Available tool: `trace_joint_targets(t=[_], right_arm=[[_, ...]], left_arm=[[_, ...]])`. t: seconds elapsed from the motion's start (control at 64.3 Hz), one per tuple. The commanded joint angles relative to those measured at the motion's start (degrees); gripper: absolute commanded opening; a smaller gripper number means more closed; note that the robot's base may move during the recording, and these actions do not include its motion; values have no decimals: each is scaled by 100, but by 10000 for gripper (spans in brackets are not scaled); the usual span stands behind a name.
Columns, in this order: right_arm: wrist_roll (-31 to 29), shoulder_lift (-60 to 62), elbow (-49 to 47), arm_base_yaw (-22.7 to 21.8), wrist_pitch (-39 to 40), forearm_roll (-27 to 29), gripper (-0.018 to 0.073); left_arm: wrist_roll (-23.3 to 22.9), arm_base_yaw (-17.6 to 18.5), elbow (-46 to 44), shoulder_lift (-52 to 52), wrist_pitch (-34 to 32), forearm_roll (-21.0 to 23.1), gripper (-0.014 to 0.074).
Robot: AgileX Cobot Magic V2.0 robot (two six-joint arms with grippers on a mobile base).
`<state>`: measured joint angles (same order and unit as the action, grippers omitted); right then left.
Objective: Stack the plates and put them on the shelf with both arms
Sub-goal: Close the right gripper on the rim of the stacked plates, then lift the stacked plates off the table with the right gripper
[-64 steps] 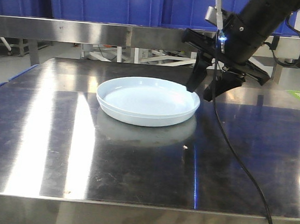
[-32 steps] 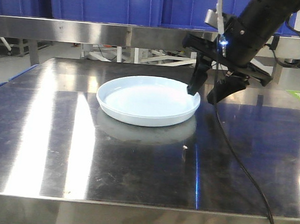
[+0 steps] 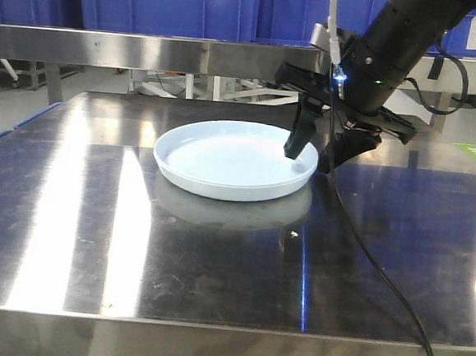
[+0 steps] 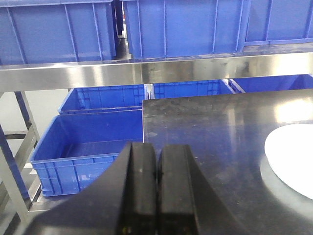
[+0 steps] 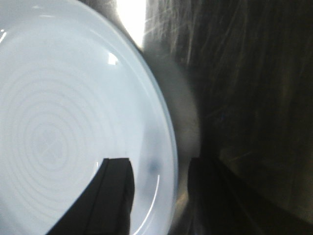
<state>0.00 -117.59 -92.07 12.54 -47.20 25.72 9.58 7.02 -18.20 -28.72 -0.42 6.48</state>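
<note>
The pale blue-white plates (image 3: 223,160) sit one inside the other at the middle of the steel tabletop. My right gripper (image 3: 314,153) is open and straddles their right rim: one finger is over the inside and the other is outside above the table. The right wrist view shows the plate (image 5: 63,117) with the rim between my right gripper's (image 5: 159,193) open fingers, not clamped. My left gripper (image 4: 157,181) is shut and empty, held left of the plates, whose edge (image 4: 293,159) shows at the right. The left gripper is out of the front view. The shelf rail (image 3: 149,51) runs behind the table.
Blue plastic bins (image 4: 181,24) stand on the shelf above the rail (image 4: 146,73). More bins (image 4: 83,142) sit low beside the table's left end. The right arm's black cable (image 3: 379,272) hangs over the tabletop (image 3: 93,233) to the front right.
My right gripper has moved left and down onto the plates' right rim. Its inner finger now reaches over the plate's inside. The plates have not moved.
</note>
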Motion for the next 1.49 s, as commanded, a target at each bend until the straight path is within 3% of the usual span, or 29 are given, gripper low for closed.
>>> trace_joint_targets(t=[0.0, 0.622, 1.058, 1.291, 1.478], right_arm=[[-37, 336, -147, 8, 145, 118, 393], [-37, 240, -143, 13, 56, 122, 390], [-37, 229, -143, 69, 79, 122, 45], [-37, 396, -143, 69, 105, 122, 49], [-319, 906, -154, 69, 612, 122, 49]], left_arm=[[-15, -22, -163, -4, -474, 39, 82], [-15, -22, -163, -4, -474, 39, 82], [-15, -22, -163, -4, -474, 39, 82], [-15, -22, -163, -4, -474, 39, 82], [-15, -22, -163, -4, -474, 39, 82]])
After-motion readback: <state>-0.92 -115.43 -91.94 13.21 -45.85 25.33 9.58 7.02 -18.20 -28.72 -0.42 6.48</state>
